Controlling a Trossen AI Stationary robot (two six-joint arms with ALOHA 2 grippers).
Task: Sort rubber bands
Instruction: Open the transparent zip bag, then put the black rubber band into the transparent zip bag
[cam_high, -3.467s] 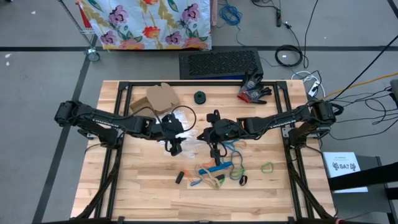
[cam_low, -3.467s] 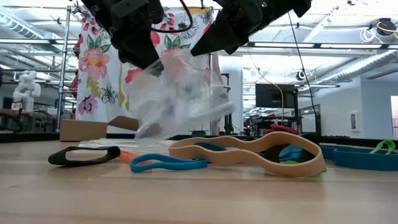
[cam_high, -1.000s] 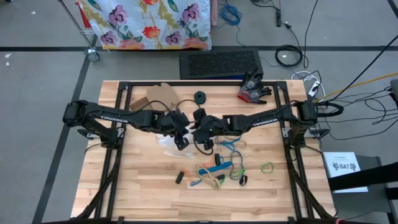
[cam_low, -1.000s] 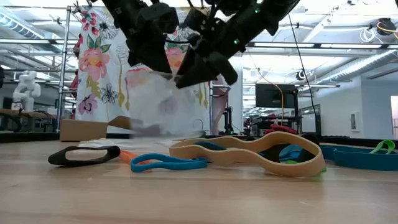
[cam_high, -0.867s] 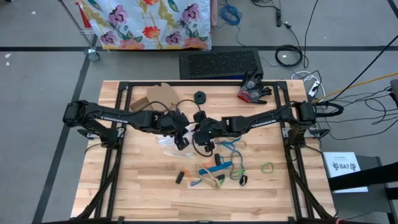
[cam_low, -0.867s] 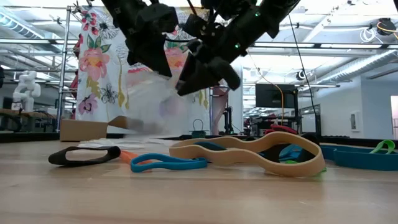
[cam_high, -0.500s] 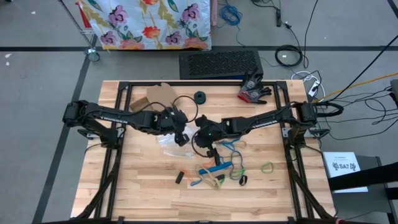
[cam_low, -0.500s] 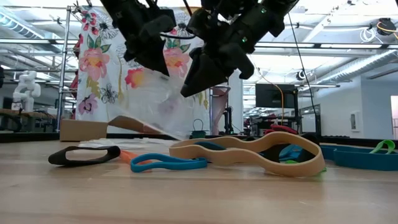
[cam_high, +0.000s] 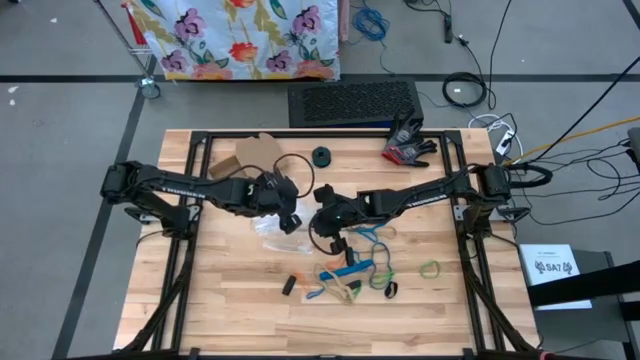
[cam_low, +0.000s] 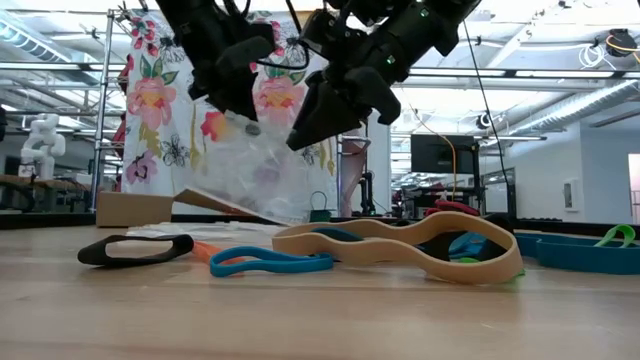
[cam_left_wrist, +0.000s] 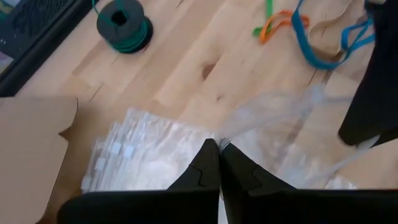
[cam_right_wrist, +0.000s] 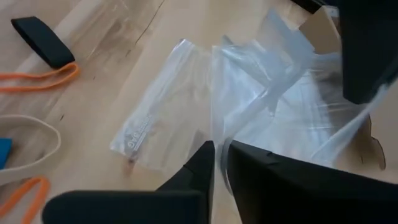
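Two dark robot arms meet above the middle of a pale, planked wooden worktop, each pinching an edge of one thin, crinkled clear plastic bag that hangs lifted between them. The left gripper has its fingers clenched on the film, as the left wrist view shows; the right gripper has its fingers nearly together, with a fold of the same film caught in the narrow gap. Beneath the lifted bag lies a flat stack of further clear bags, glossy and wrinkled; how many cannot be told.

The rubber bands lie loose on the worktop, nearer the front edge than the grippers, in a small tangle of thin floppy loops: blue, orange, tan and green. One green loop sits apart toward the right arm's side. In the low view a wide wavy tan band, a blue band and a flat black band lie at the front.

Farther back rest a piece of brown cardboard, a small dark spool wound with green, and a red-and-black glove. Beyond the worktop are a grey floor, a floral cloth and coiled cables.
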